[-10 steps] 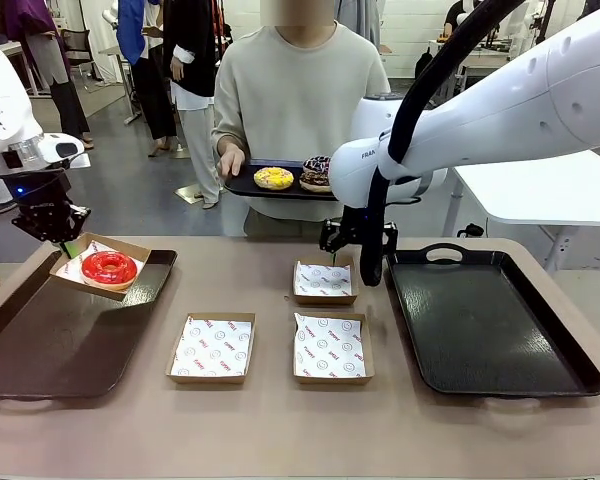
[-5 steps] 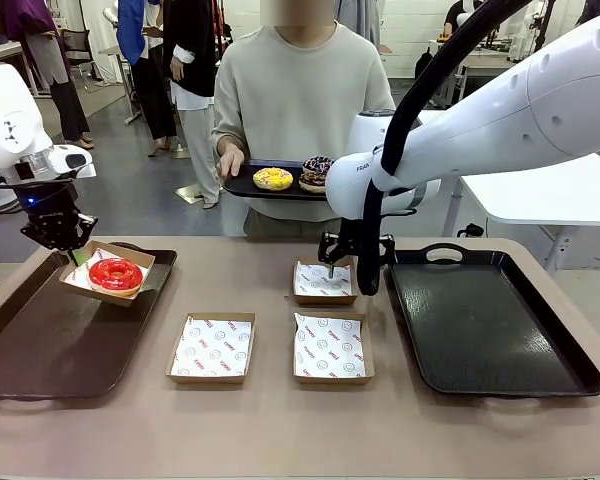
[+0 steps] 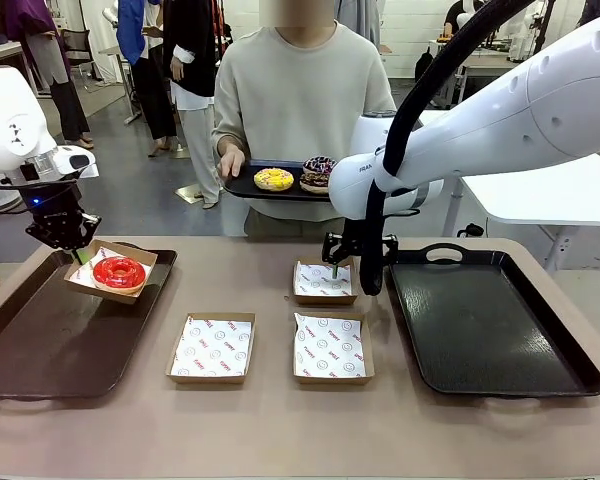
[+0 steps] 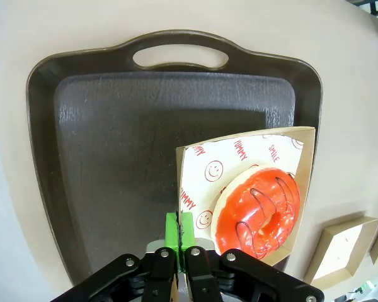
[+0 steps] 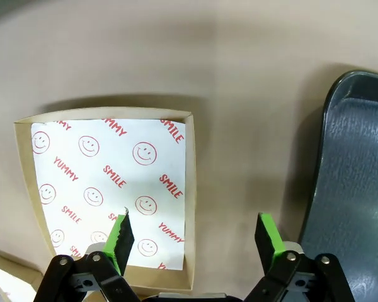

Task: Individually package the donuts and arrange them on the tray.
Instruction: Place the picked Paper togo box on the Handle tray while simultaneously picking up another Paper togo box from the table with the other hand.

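Risk: left pincer (image 3: pixel 77 250) was pinched shut on just the left wall of the box (image 3: pixel 138 256) holding the red donut (image 3: pixel 119 271), at the left tray (image 3: pixel 40 350)'s 1 o'clock end; right pincer (image 3: pixel 352 268) gaped wide; box could pivot and tip the donut out.

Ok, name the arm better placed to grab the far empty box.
Right: its open fingers straddle a wall of that box; the left fingers grip the box with the red donut over the left tray.
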Controlling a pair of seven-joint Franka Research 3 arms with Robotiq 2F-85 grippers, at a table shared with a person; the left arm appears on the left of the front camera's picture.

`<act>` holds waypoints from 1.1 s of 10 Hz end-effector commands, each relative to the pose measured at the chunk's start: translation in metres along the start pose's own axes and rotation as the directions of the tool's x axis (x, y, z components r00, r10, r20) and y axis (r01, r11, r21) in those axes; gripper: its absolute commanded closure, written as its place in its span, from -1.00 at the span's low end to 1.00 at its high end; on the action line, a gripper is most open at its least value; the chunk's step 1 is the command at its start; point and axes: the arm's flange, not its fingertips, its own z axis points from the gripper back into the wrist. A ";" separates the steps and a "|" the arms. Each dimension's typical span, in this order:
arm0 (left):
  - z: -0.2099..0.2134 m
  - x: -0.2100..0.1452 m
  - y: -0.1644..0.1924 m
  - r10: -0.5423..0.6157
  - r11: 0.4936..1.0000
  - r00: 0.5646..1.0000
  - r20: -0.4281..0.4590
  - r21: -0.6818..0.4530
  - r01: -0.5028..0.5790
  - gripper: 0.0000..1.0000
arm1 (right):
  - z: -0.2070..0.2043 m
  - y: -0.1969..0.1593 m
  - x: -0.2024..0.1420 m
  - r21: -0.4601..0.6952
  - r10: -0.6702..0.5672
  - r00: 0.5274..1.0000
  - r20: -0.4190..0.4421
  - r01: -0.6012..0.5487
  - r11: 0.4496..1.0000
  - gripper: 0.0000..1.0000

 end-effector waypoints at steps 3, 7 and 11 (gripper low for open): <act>-0.009 0.024 -0.013 0.026 1.000 1.000 0.006 0.007 -0.026 0.98 | -0.005 0.002 0.007 0.010 0.010 1.000 -0.012 -0.009 1.000 -1.00; -0.021 0.037 -0.014 0.033 0.999 0.999 -0.014 0.009 -0.032 0.98 | -0.007 0.000 0.009 0.013 0.002 1.000 -0.018 -0.002 1.000 -1.00; -0.024 0.039 -0.014 0.033 0.999 0.999 -0.021 0.016 -0.033 0.98 | -0.010 0.000 0.010 0.014 -0.001 1.000 -0.025 0.002 1.000 -1.00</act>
